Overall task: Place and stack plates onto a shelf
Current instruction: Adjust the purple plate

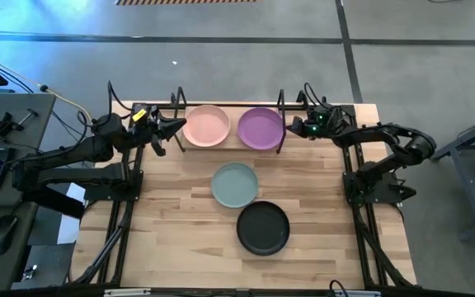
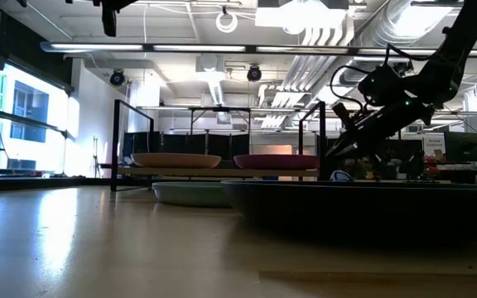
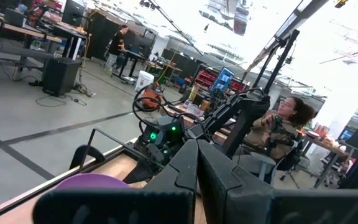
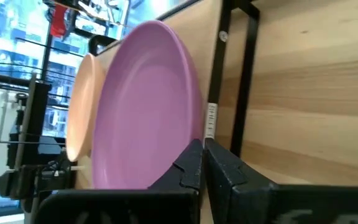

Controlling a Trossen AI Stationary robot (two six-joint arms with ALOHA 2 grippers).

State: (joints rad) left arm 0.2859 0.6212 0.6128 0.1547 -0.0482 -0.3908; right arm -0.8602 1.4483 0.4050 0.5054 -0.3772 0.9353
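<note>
Two plates are up on the shelf (image 1: 231,148) at the counter's far edge: the pink plate (image 1: 206,126) on its left half, the purple plate (image 1: 261,128) on its right, side by side and not stacked. Two remain on the counter (image 1: 171,223). The blue-green plate (image 1: 235,184) lies mid-counter, just in front of the shelf; the black plate (image 1: 263,228) sits toward the near edge, its rim close to or touching the blue-green one.

The left gripper (image 1: 170,129) hovers off the shelf's left end beside the pink plate, jaws clenched on nothing. The right gripper (image 1: 293,128) hangs at the shelf's right end next to the purple plate, jaws likewise pressed together and empty.

So what matters now: the blue-green plate lies toward the near edge from both grippers, roughly midway between them, neither arm clearly closer. Being round, it offers no preferred axis. The shelf's upright wire loops and the neighbouring black plate are the things to avoid.
</note>
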